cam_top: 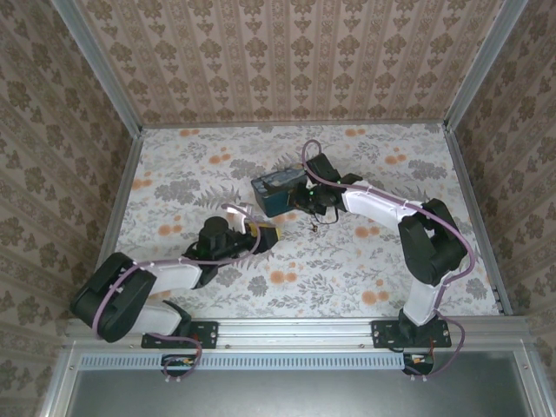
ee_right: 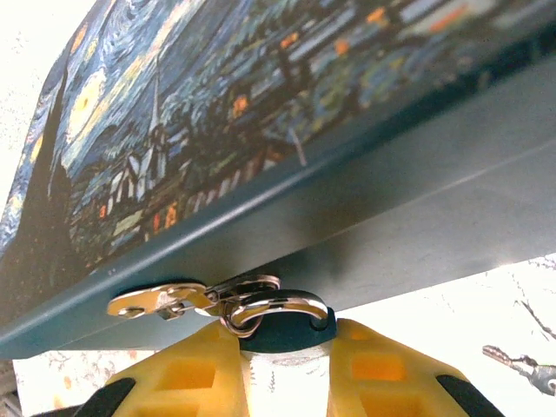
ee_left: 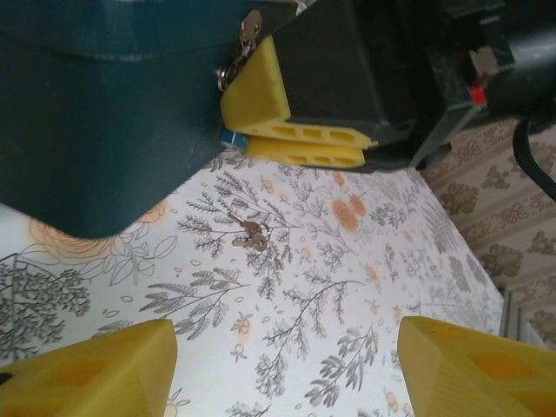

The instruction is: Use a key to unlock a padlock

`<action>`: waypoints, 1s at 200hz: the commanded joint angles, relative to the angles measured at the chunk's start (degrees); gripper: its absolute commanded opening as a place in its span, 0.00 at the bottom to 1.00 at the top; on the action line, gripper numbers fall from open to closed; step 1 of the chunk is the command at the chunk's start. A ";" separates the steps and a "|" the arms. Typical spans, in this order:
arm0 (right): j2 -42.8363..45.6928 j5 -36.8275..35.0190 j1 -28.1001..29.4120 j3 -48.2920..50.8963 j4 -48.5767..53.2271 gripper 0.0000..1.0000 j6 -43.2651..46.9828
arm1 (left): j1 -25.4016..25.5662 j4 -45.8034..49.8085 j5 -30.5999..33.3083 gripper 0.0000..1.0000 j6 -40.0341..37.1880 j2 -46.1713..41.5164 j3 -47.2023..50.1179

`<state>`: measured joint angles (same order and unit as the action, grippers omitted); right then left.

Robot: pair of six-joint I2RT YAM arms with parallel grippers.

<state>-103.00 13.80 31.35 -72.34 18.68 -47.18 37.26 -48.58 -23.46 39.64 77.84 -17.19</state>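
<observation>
**Key pickup, left arm.** Left gripper (ee_left: 282, 369) hangs open to the left of the key (ee_left: 248, 233), which lies on the table (ee_left: 365, 287).
Right gripper (ee_right: 287, 360) pinches the padlock (ee_right: 282, 334) at the latch on the box's side. The left gripper should move over the key, descend centred and grip the key's head.

padlock (ee_right: 287, 330): body mostly hidden between the right gripper (ee_right: 287, 372) fingers; too small to make out in the top view.
key (ee_right: 524, 371): cut off by the right edge of the right wrist view, and blurred.
box (ee_right: 261, 122): runs past the top, left and right edges there.
left gripper (ee_left: 282, 347): fingertips cut off by the bottom edge.
</observation>
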 commanded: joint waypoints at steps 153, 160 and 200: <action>4.11 15.46 -4.25 -8.13 14.28 0.18 -9.43 | 1.03 -5.35 5.18 0.66 11.12 4.72 -5.91; 3.68 16.21 -4.49 -9.32 15.76 0.18 -9.13 | 0.69 -4.36 5.14 0.66 10.62 3.83 -6.00; 0.05 20.16 -6.42 -13.98 20.87 0.19 -6.95 | -1.83 -0.28 4.30 0.67 6.68 1.00 -6.88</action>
<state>-100.64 29.34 26.20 -82.70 35.20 -55.61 36.99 -51.92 -19.20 50.06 80.14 -22.26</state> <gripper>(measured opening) 0.197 0.666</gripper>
